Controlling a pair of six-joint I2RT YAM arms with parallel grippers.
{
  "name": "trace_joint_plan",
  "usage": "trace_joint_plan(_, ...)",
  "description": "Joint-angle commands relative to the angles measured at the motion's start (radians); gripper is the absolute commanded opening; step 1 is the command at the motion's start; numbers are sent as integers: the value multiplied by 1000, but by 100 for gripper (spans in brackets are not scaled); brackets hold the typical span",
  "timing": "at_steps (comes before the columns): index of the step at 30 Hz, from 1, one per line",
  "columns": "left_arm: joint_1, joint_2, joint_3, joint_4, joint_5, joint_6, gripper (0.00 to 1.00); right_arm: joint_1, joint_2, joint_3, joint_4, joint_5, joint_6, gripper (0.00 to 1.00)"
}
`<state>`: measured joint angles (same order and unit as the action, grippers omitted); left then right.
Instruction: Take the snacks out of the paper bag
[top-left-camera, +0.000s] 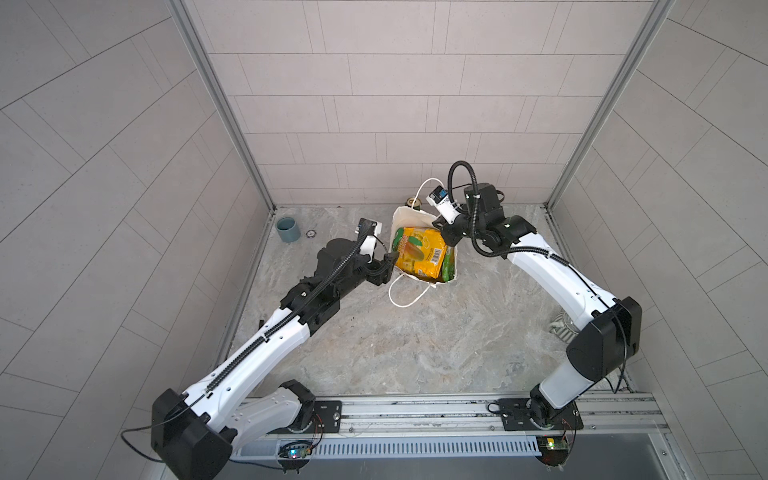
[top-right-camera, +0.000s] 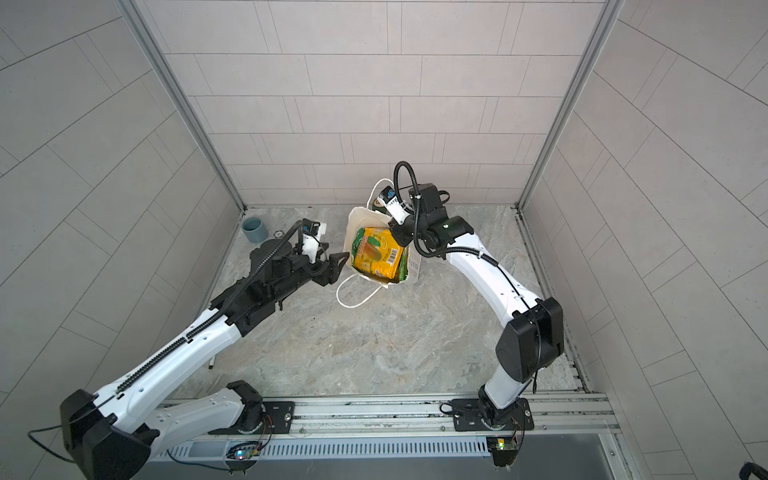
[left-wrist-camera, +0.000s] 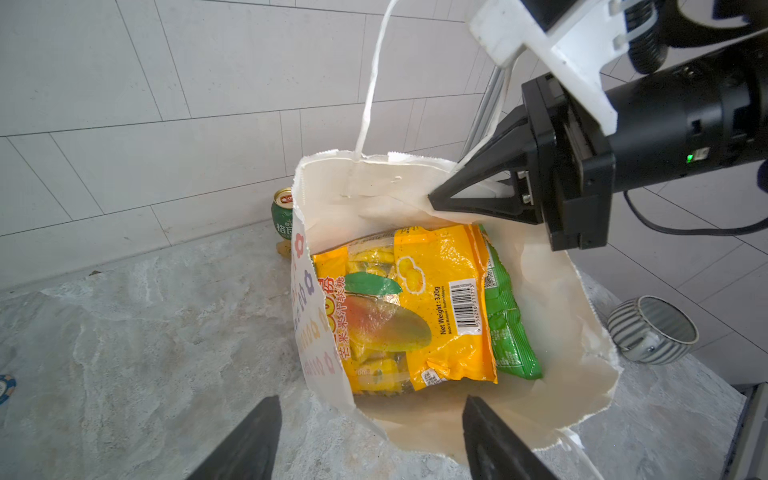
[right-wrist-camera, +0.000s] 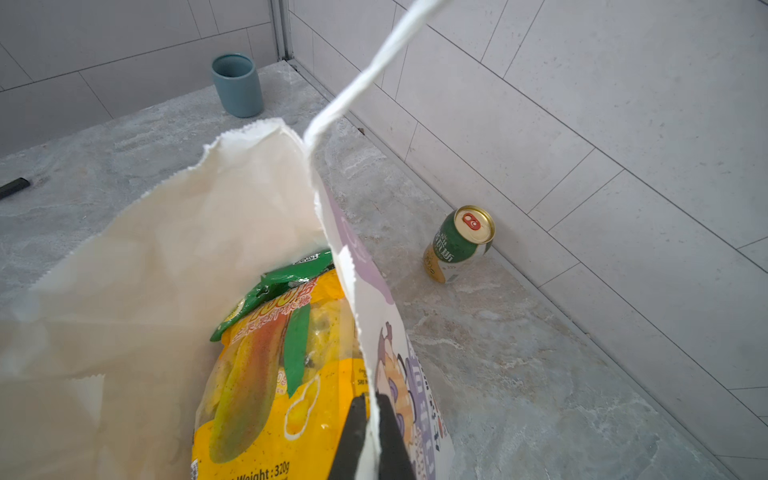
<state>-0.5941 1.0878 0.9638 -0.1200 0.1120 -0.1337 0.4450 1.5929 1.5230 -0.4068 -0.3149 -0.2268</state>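
Marble tabletop (top-left-camera: 415, 353) carries it all; positions are keyed off the paper bag (top-left-camera: 404, 218), which stands upright with its mouth open. Inside the bag, on top: a big yellow mango packet (left-wrist-camera: 415, 307), flat, face up. A green packet (left-wrist-camera: 507, 328) pokes out beside it, against the bag's wall. Any other snacks are hidden underneath, can't tell. No snack packet is outside the bag yet. Right gripper (right-wrist-camera: 374, 432) is pinched on the bag's rim, paper between the jaws, propping the mouth open. Left gripper (left-wrist-camera: 372, 401) hovers just outside the opposite rim, jaws spread wide, empty. My read: first grab is up. Go in over the rim, not through it; the paper looks thin and may tear. Pinch the yellow packet by its near seam, firmly since glossy film slips, and lift straight up. Green-gold can (right-wrist-camera: 459, 243) just behind the bag: steer clear.
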Motion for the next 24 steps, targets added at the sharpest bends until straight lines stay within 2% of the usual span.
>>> trace_joint_plan(1,-29,22,51,-85,10,20,73,58,-82,-82,157,-26,52,0)
trace_joint_plan(7,-78,67,126,-137,40,40,73,98,-128,-141,180,24,118,0)
trace_joint_plan(16,-181,207,161,-89,45,17,73,103,-122,-157,197,-14,209,0)
trace_joint_plan(24,-214,318,212,-101,-20,-26,74,103,-130,-175,244,-19,258,0)
